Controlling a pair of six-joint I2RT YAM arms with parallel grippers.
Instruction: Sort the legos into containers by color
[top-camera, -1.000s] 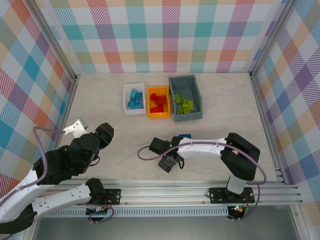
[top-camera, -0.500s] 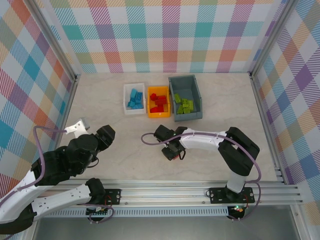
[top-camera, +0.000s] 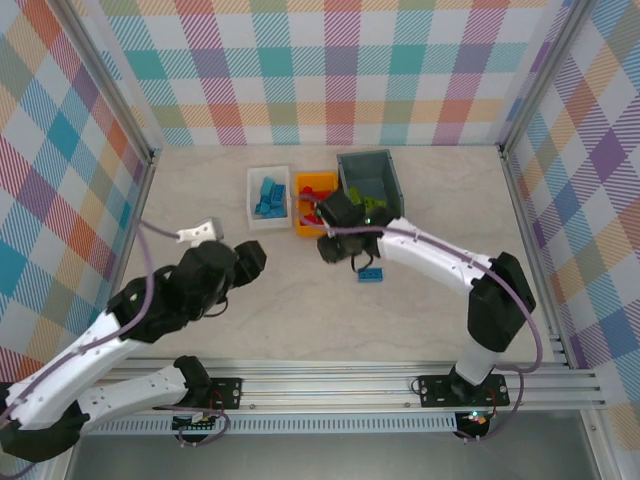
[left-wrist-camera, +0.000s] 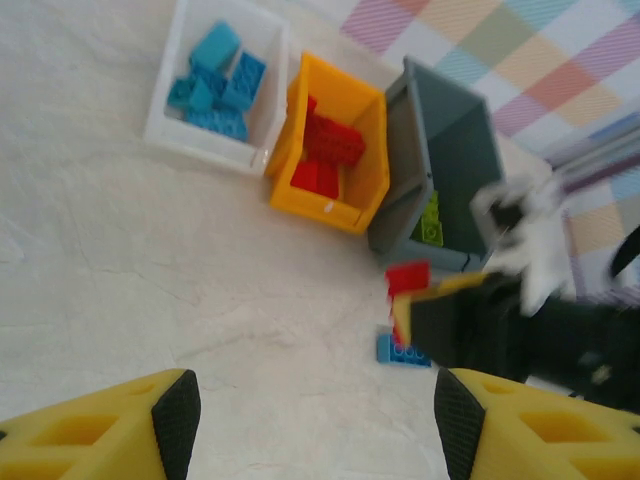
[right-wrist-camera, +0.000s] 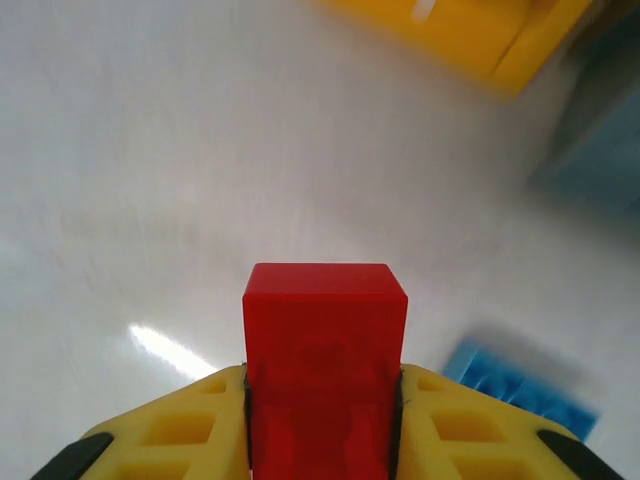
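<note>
Over the last second the right arm has swung away from the near middle of the worktop (top-camera: 200, 200) toward the far row of bins. Its right gripper (right-wrist-camera: 325, 415) now hangs just near the orange bin (top-camera: 317, 231), the jaws clamped on a red brick (right-wrist-camera: 325, 330). Judging by that, the brick is about to be dropped with its own colour. The move has uncovered one blue brick (top-camera: 371, 274), which lies alone on the worktop, near the grey bin (left-wrist-camera: 455, 150) and apart from it; it looks like the last loose piece. The left arm has moved to the right, and its left gripper (left-wrist-camera: 315, 430) hovers over bare worktop with the jaws spread wide and nothing between them. The white bin (top-camera: 268, 226) on the left holds blue bricks, the orange bin in the middle red ones, and the grey bin on the right lime-green ones.
</note>
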